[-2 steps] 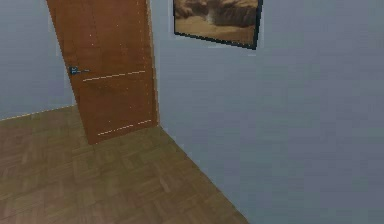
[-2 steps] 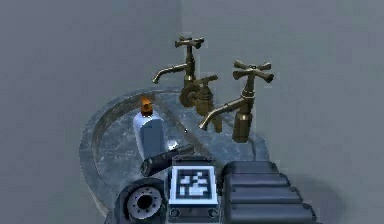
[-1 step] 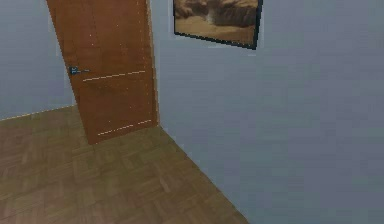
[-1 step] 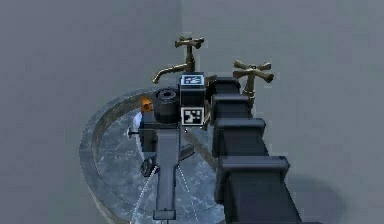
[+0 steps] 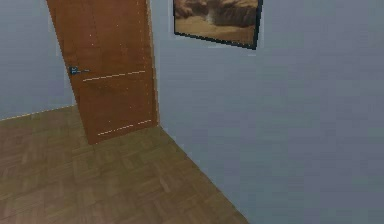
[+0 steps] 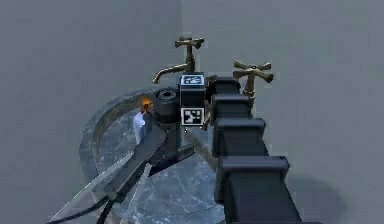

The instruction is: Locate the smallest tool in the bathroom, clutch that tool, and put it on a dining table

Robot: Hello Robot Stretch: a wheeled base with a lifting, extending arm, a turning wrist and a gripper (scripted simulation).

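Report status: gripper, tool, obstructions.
Gripper over basin; hold unclear. Small white-orange thing by the gripper, near basin rim. Brass taps close behind.

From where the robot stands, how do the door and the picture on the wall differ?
The door is orange-brown wood and reaches the floor; the picture is dark-framed and hangs high up. The door is much the larger of the two. The door has a handle; the picture has none. Both are rectangular.

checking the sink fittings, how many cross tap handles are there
2: one cross handle just above the arm's far end, the other toward the arm side view's right. The arm could hide more.
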